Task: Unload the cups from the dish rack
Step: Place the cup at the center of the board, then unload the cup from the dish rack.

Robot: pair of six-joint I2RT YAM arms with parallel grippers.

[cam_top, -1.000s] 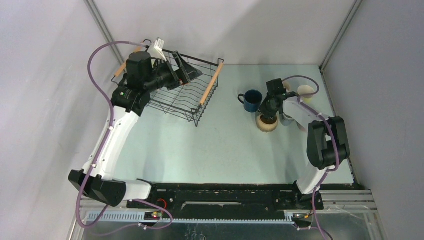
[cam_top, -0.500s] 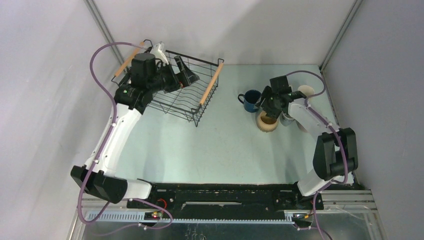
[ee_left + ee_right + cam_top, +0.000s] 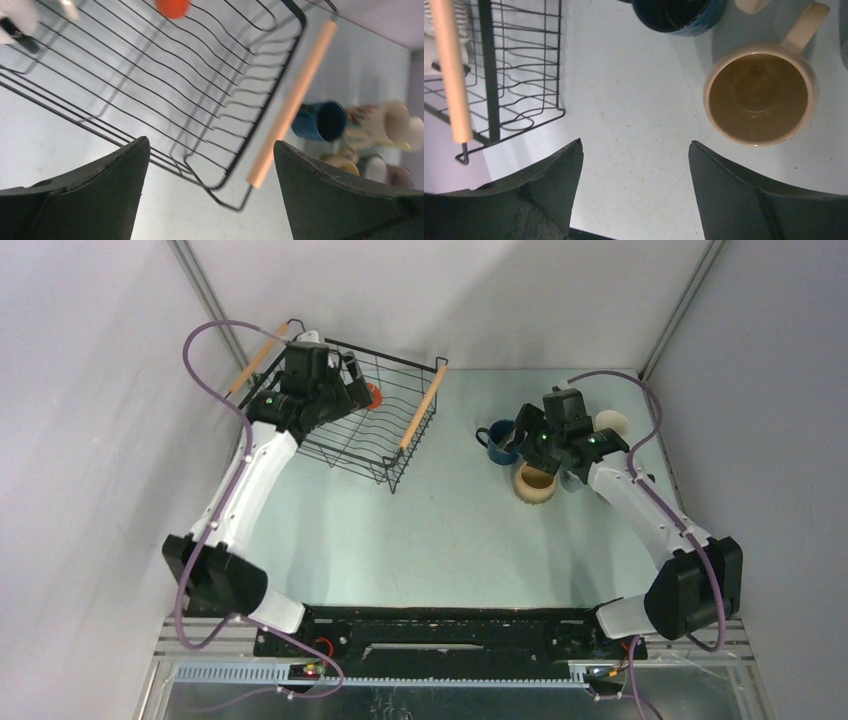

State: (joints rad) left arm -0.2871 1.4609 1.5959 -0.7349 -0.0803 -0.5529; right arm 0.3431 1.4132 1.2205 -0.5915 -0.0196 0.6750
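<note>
The dish rack (image 3: pixel 385 430) stands at the back left, a black wire basket with wooden handles (image 3: pixel 422 405). One orange cup (image 3: pixel 373 395) lies in it, also seen at the top of the left wrist view (image 3: pixel 172 7). My left gripper (image 3: pixel 352 390) hovers open and empty over the rack's back-left part. My right gripper (image 3: pixel 518 435) is open and empty above the table, between a navy cup (image 3: pixel 498 440) and a cream cup (image 3: pixel 535 483). The right wrist view shows the cream cup (image 3: pixel 760 97) upright to the right of the open gripper (image 3: pixel 635 144).
More cups cluster at the back right: one cream (image 3: pixel 612 423), others partly hidden under my right arm. The left wrist view shows a pale printed cup (image 3: pixel 380 122) standing upright, and a mauve one (image 3: pixel 402 175). White objects sit at the rack's front-left part.
My right gripper has lifted off the cream cup and moved slightly back, leaving it on the table. My left gripper has moved left over the rack, uncovering the orange cup.
</note>
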